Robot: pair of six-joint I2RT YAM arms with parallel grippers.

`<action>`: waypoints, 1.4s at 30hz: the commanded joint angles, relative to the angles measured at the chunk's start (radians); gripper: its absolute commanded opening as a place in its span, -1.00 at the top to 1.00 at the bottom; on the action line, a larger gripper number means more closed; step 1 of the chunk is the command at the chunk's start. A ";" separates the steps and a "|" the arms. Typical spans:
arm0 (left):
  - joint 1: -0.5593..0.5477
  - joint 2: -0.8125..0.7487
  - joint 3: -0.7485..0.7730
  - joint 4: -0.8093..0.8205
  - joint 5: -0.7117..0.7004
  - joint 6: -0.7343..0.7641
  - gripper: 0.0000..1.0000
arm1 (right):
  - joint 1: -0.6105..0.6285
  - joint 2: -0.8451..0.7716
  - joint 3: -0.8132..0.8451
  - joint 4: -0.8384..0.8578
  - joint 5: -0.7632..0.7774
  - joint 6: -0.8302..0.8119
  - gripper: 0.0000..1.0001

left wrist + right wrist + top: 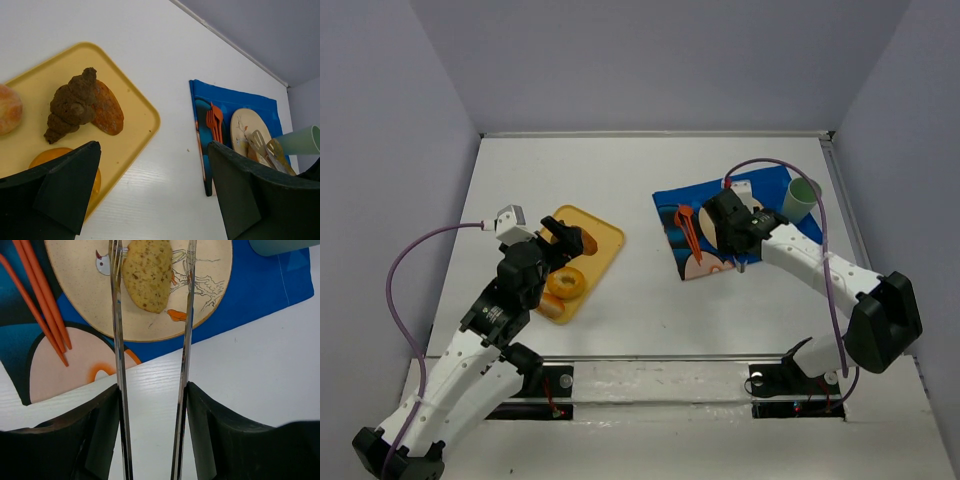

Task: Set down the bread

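The bread (pixel 147 272), a golden chunk with a pale speckled face up, lies on the cream patterned plate (pixel 210 290). My right gripper (pixel 152 387) is shut on metal tongs (pixel 118 340). The tong arms stand apart on either side of the bread: the left arm is at its edge and the right arm is clear of it. In the top view the right gripper (pixel 740 235) hangs over the plate and hides it. My left gripper (pixel 152 150) is open and empty, above the left side of the yellow tray (pixel 145 112).
The tray (pixel 605 238) holds a glazed bagel (pixel 565 283), a dark brown roll (pixel 72 105) and a pale roll (pixel 552 308). The plate sits on a blue mat (pixel 770 190) with orange utensils (pixel 40 295). A green cup (pixel 801 197) stands at the mat's far right.
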State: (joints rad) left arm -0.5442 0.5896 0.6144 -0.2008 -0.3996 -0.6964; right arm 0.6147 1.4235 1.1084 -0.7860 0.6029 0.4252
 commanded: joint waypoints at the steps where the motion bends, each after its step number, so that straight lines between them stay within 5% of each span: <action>1: -0.008 -0.010 -0.013 0.047 -0.010 0.000 -0.98 | -0.006 -0.073 0.086 0.048 -0.055 -0.045 -0.15; 6: -0.007 -0.010 -0.012 0.051 -0.004 0.000 -0.98 | -0.006 -0.150 0.116 0.151 -0.225 -0.120 -0.08; 13: -0.007 -0.017 -0.013 0.057 0.002 0.001 -0.98 | 0.022 -0.129 0.103 0.376 -0.650 -0.226 -0.06; 30: -0.008 -0.034 -0.018 0.055 0.010 0.000 -0.98 | 0.238 0.457 0.510 0.386 -0.687 -0.401 -0.25; 42: -0.010 -0.027 -0.018 0.057 -0.002 0.000 -0.98 | 0.284 0.588 0.582 0.320 -0.655 -0.502 -0.32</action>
State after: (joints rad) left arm -0.5488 0.5610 0.6079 -0.1902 -0.3927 -0.6964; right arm 0.8627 1.9903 1.6314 -0.4488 -0.0704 -0.0051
